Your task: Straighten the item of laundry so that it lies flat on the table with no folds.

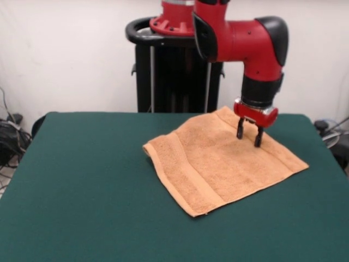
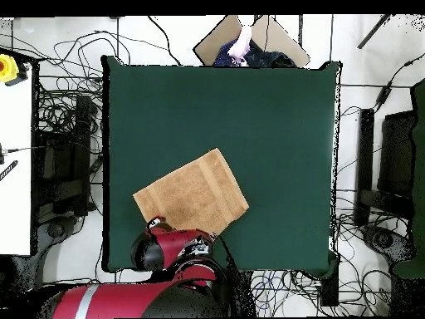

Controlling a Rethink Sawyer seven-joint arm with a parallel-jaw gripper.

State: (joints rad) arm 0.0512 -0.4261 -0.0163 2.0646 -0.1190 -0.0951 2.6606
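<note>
The broad dark green felt-topped surface (image 1: 82, 185) lies bare across its near half in the front view. Past that, right of the middle, the peach terry-cloth hand towel (image 1: 218, 164) is spread on it, turned like a diamond, one corner pointing toward the camera. It looks mostly flat; a woven band stripe runs along its near left edge and another along the far right edge. The left corner curls up a little into a small fold. From overhead the towel sits in the part of the surface closest to the robot, skewed to the edges. Over the towel's far right part hangs the red and black robot arm (image 1: 256, 43), its small black-fingered hand (image 1: 248, 136) pointing down with the two fingers fully open, holding nothing; whether the tips touch the cloth cannot be told. Behind stands the black pedestal (image 1: 174, 76) against a white wall. Overhead, tangled cables (image 2: 58, 125) lie on the floor around the surface, and a cardboard box with cloths in it shows at the far edge.
</note>
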